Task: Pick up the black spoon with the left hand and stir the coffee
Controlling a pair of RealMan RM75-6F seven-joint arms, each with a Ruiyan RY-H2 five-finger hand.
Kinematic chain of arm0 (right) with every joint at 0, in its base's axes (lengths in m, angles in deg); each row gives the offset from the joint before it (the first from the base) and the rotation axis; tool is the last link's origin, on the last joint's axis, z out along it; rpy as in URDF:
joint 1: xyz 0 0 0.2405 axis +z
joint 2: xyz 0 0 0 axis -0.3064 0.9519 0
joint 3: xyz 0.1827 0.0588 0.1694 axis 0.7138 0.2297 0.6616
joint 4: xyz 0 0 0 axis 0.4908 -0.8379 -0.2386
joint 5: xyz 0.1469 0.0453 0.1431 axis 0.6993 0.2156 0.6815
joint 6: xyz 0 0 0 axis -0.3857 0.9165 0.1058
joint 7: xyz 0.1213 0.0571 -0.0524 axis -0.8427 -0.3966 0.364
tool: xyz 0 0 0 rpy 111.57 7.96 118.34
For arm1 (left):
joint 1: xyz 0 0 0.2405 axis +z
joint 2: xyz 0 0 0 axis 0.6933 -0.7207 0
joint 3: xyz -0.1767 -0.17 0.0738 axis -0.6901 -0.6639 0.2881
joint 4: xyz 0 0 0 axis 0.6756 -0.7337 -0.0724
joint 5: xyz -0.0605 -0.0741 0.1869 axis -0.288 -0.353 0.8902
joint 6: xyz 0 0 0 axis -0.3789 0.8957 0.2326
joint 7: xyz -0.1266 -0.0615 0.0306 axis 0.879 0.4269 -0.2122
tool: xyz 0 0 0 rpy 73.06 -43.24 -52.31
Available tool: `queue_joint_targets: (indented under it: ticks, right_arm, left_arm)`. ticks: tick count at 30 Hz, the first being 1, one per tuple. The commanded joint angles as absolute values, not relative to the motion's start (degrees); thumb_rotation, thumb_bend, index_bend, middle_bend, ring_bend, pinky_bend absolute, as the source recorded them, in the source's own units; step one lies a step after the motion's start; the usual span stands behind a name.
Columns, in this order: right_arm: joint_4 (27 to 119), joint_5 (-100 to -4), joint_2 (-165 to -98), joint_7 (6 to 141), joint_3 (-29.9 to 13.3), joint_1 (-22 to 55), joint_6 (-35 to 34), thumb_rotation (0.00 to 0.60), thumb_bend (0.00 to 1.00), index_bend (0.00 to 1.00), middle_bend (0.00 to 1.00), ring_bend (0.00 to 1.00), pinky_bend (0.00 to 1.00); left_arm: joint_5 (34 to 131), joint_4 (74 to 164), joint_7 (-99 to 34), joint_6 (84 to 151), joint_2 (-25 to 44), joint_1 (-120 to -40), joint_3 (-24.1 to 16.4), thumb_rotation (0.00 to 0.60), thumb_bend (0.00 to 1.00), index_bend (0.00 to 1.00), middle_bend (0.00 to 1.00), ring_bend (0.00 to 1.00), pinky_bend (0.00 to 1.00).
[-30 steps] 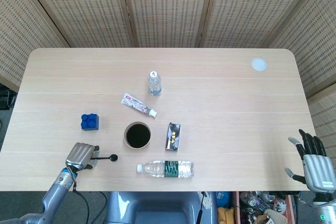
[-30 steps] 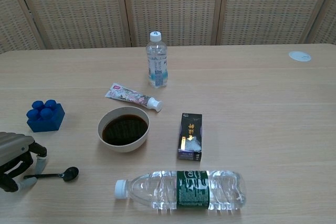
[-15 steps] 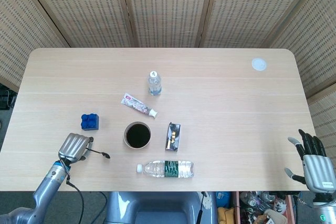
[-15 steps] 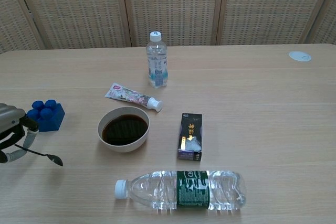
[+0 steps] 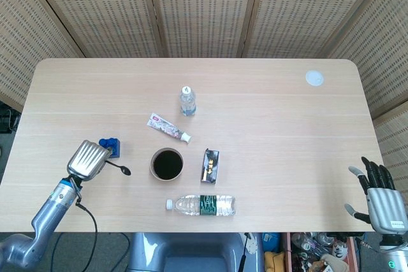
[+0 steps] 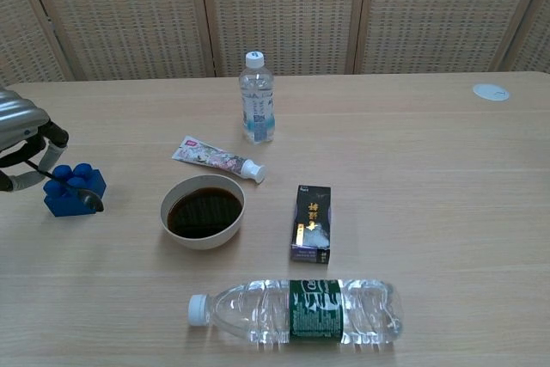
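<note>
Carrying the spoon (image 6: pixel 67 185) across to the coffee is the step we judge to be in hand, and doing it well means keeping our pinch on the handle firm while we swing the tip over the bowl (image 6: pixel 203 211) and only then lower it, so the tip enters the dark liquid without knocking the rim. We should keep the stirring circles small, since the bowl looks light and could slide or slop.

Our left hand (image 5: pixel 88 159) holds the spoon by the handle above the counter (image 5: pixel 268 132) near its left edge, the tip slanting down in front and to the right of the blue block (image 6: pixel 76 188). The bowl sits to the right of the spoon tip, near but apart. Our right hand (image 5: pixel 382 203) hangs off the front right corner, fingers spread, holding nothing.
</note>
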State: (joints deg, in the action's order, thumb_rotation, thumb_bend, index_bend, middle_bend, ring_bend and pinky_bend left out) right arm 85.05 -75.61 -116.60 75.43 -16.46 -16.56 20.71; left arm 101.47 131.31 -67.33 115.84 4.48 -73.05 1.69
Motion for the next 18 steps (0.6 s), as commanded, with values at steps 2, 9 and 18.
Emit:
queue_joint_targets:
  ticks: [2,9,18]
  right_arm:
    - [85.1,-75.8,-116.6,75.4,-16.5,-16.5,20.8,0.6,0.19,0.22,0.09,0.0,0.0]
    - [85.3,-76.0,-116.5,75.6,-16.6,-16.6,21.0,0.6,0.19,0.22,0.09,0.0,0.0]
    - [85.3,-75.7,-116.6,75.5,-16.6,-16.8,21.1,0.6,0.19,0.22,0.09,0.0,0.0]
  left_arm:
    - [105.5,129.7,-72.8,116.3,4.5,-76.2,0.9,0.6,0.39,0.62,0.84,0.8,0.77]
    - [109.3,126.7,-79.5,114.1,7.0,-81.0,0.0,0.6,0.39,0.62,0.82,0.8,0.77]
    - [112.3,123.4,-87.6,110.7,11.8,-86.4,-0.6,0.6,0.39,0.63,0.78,0.76,0.73]
